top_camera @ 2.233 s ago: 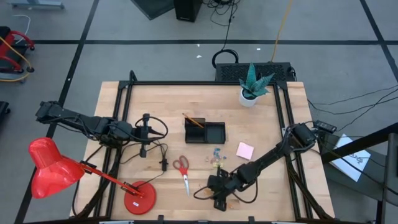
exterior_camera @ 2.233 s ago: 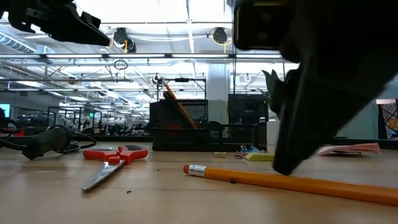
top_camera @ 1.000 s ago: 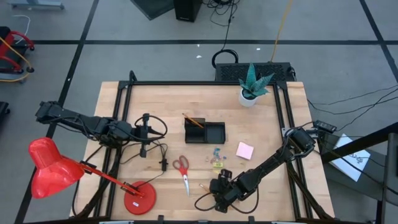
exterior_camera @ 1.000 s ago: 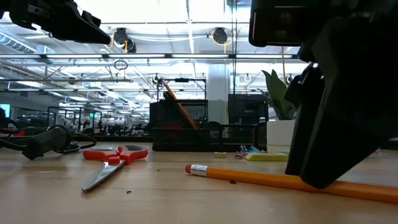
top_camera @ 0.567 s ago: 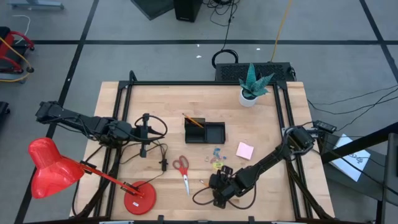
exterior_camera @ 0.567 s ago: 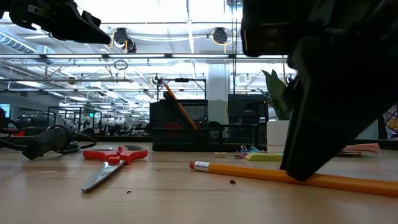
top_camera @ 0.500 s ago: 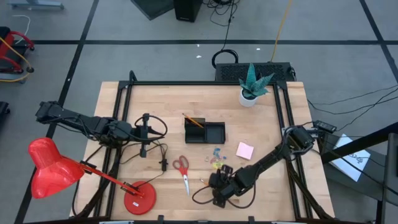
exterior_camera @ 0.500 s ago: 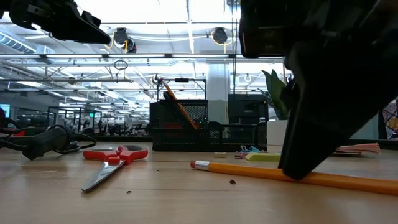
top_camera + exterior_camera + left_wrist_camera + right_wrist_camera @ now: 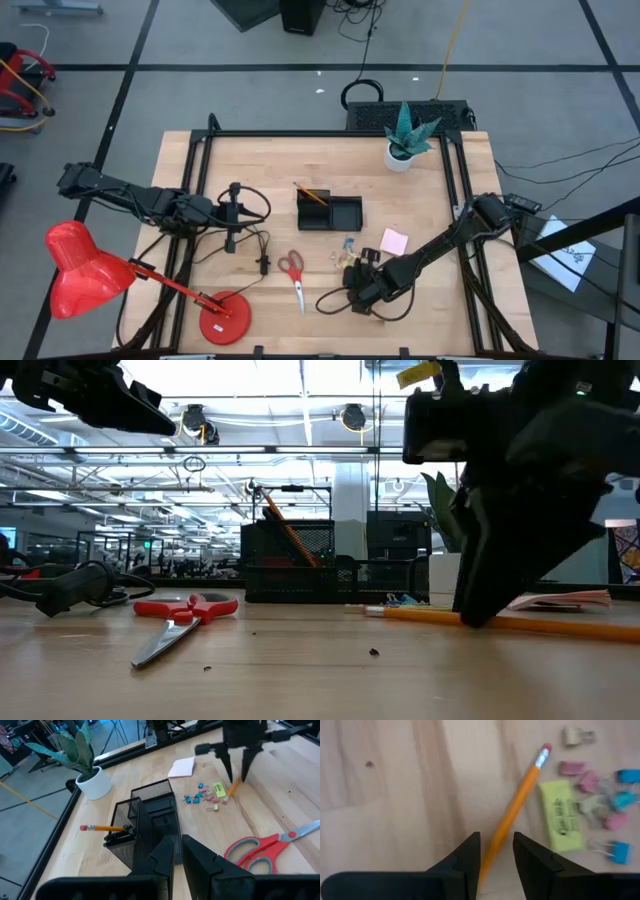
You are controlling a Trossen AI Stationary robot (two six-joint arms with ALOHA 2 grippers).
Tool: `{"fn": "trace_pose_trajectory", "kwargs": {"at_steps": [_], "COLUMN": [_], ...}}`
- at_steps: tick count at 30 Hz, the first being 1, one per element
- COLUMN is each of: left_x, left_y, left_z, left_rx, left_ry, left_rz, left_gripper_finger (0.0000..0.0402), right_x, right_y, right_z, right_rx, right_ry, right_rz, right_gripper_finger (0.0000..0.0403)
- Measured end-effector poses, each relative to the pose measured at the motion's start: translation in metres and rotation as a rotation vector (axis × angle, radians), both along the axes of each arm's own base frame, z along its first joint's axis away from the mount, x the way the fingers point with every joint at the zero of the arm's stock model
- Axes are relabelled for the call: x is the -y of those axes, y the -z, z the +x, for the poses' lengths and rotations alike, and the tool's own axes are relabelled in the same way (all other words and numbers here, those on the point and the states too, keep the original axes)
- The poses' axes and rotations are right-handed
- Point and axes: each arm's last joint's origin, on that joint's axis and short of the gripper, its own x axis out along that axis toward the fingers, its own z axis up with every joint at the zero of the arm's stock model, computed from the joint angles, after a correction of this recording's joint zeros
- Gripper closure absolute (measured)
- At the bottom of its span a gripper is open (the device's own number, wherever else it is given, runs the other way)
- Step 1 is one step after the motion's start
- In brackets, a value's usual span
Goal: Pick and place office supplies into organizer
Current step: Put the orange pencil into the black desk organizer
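An orange pencil [image 9: 520, 802] with a pink eraser end lies between the fingers of my right gripper [image 9: 495, 865], which is partly open around it in front of the black organizer [image 9: 328, 212]. Beside it lie a yellow piece [image 9: 560, 815] and blue and pink clips [image 9: 615, 800]. A second pencil [image 9: 102, 827] leans in the organizer's taller compartment. Red-handled scissors [image 9: 293, 272] lie flat left of the right gripper, a pink sticky pad [image 9: 393, 241] right of the clips. My left gripper [image 9: 176, 852] waits shut at the table's left, holding nothing. My right gripper has the pencil's shaft [image 9: 496, 845] between its two fingers, well back from the eraser end [image 9: 543, 751]. The fingers slant down from the near right and lie across the pencil. The eraser end points toward the clips; whether it rests on the table I cannot tell.
A red desk lamp [image 9: 85, 275] stands at the near left, black cables [image 9: 245, 225] lie by the left gripper, and a white plant pot [image 9: 402, 152] sits at the far right. Bare wood shows between the scissors and the right gripper.
My right gripper has gone toward the table's far edge, nearer the clips, taking the pencil along. The pencil's eraser end now lies farther from the near edge, beside the yellow piece.
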Motion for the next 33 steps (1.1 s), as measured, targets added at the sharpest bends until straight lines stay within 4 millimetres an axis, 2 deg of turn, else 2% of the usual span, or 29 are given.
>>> {"fn": "trace_pose_trajectory", "kwargs": {"at_steps": [3, 5, 11, 16, 20, 23, 26, 33], "left_x": [0.0, 0.0, 0.0, 0.0, 0.0, 0.0, 0.0, 0.0], "left_y": [0.0, 0.0, 0.0, 0.0, 0.0, 0.0, 0.0, 0.0], "left_z": [0.0, 0.0, 0.0, 0.0, 0.0, 0.0, 0.0, 0.0], "left_rx": [-0.002, 0.0, -0.001, -0.001, 0.001, 0.001, 0.001, -0.001], "left_ry": [0.001, 0.001, -0.002, -0.003, -0.004, -0.004, -0.004, -0.005], "left_rz": [0.003, 0.003, -0.004, -0.008, -0.009, -0.009, -0.009, -0.011], "left_gripper_finger": [0.0357, 0.0357, 0.0357, 0.0357, 0.0357, 0.0357, 0.0357, 0.0357], "right_x": [-0.001, -0.002, -0.007, 0.0, 0.008, 0.011, 0.012, 0.011], "right_y": [-0.02, -0.026, -0.025, -0.021, -0.022, -0.018, -0.005, 0.017], "right_z": [0.001, 0.0, -0.006, -0.013, -0.006, 0.001, 0.004, 0.004], "right_rx": [0.073, 0.087, 0.029, -0.06, -0.035, -0.027, -0.076, -0.181], "right_ry": [0.006, 0.01, -0.016, 0.094, 0.164, 0.177, 0.202, 0.303], "right_rz": [0.052, 0.082, 0.127, 0.11, 0.146, 0.18, 0.208, 0.23], "right_gripper_finger": [0.0285, 0.0282, 0.028, 0.028, 0.028, 0.028, 0.028, 0.028]}}
